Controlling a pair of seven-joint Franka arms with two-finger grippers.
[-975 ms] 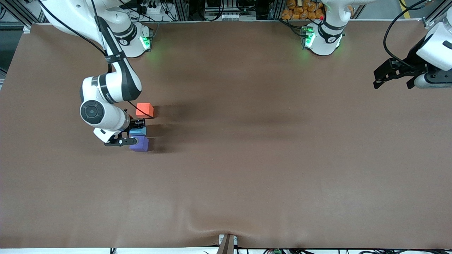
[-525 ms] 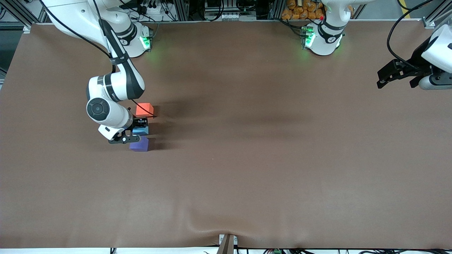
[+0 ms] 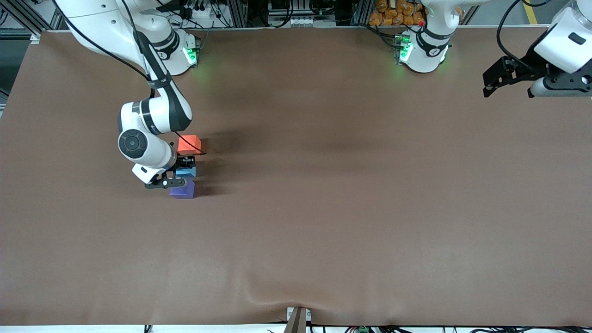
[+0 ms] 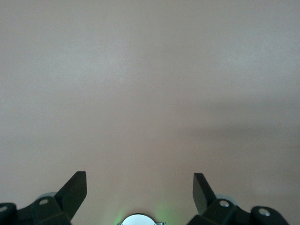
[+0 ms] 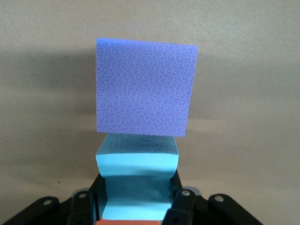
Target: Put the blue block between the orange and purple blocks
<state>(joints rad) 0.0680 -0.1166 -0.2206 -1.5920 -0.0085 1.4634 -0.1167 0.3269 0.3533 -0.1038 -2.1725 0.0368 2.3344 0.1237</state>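
My right gripper (image 3: 181, 173) is shut on the sky-blue block (image 3: 187, 172), low at the table, in the gap between the orange block (image 3: 188, 144) and the purple block (image 3: 183, 190). The three stand in a short line, with orange farthest from the front camera and purple nearest. In the right wrist view the blue block (image 5: 137, 171) sits between my fingers (image 5: 83, 207), close against the purple block (image 5: 145, 86), with a strip of the orange block (image 5: 131, 222) at the edge. My left gripper (image 3: 508, 88) is open and empty, raised over the left arm's end of the table, also shown in the left wrist view (image 4: 139, 183).
The brown table cover (image 3: 323, 208) is bare apart from the three blocks. The arm bases (image 3: 421, 51) stand along the edge farthest from the front camera. A small bracket (image 3: 298, 319) sits at the nearest edge.
My right wrist has come down slightly toward the table with the blue block in its grip. My left gripper has risen and moved toward its base edge.
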